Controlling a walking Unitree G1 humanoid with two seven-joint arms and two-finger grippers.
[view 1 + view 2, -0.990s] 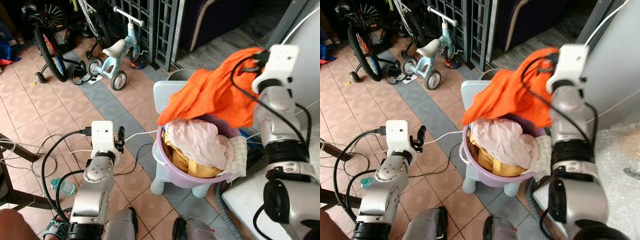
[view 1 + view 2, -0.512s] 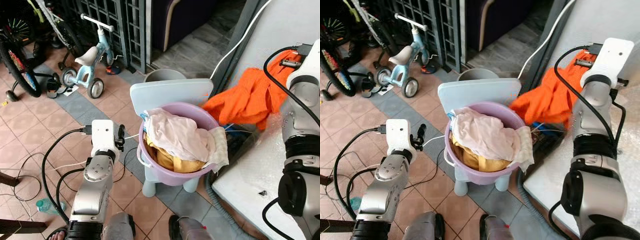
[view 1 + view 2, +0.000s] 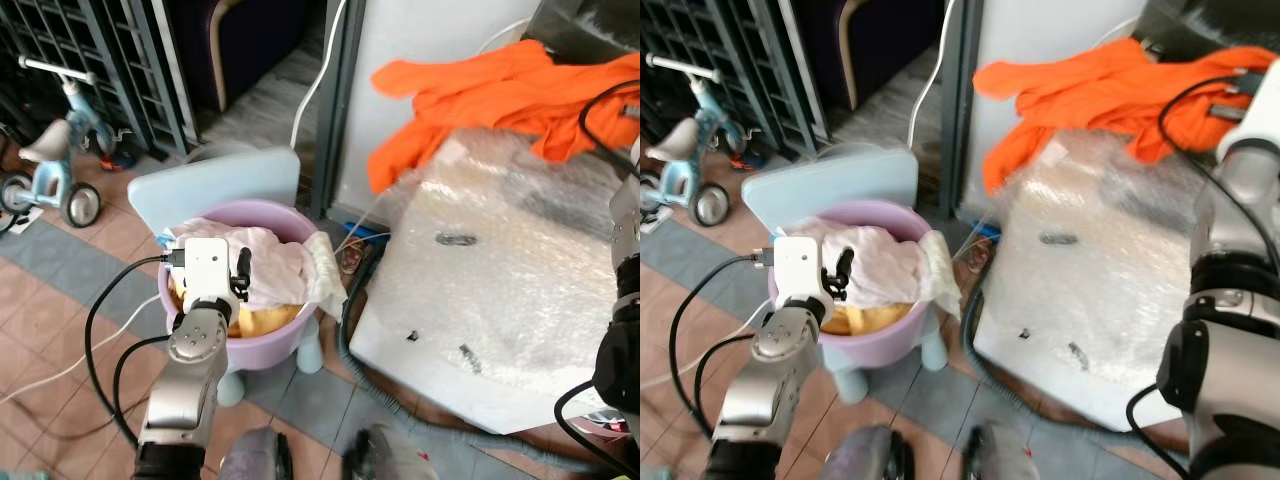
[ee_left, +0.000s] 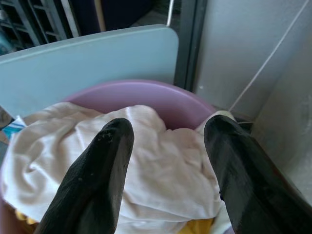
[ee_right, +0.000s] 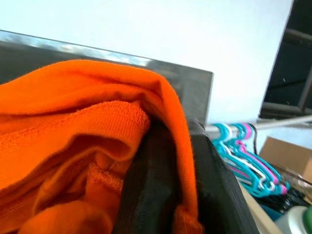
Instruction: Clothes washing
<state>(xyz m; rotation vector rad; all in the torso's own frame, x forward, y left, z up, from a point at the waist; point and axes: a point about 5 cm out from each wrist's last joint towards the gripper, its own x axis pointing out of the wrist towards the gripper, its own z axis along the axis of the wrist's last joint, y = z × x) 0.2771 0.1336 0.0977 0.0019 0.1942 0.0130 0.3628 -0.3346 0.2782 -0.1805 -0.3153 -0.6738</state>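
Right gripper [image 5: 165, 195] fingers clamped on orange garment [image 3: 500, 95], draped over far edge of bubble-wrapped washer top [image 3: 500, 280]. Left gripper [image 4: 168, 161] fingers apart above purple laundry basin [image 3: 270, 340].

Light-blue tricycle [image 3: 52, 168] near dark metal grille [image 3: 95, 70], teal hangers [image 5: 248, 151], tiled floor [image 3: 60, 300]
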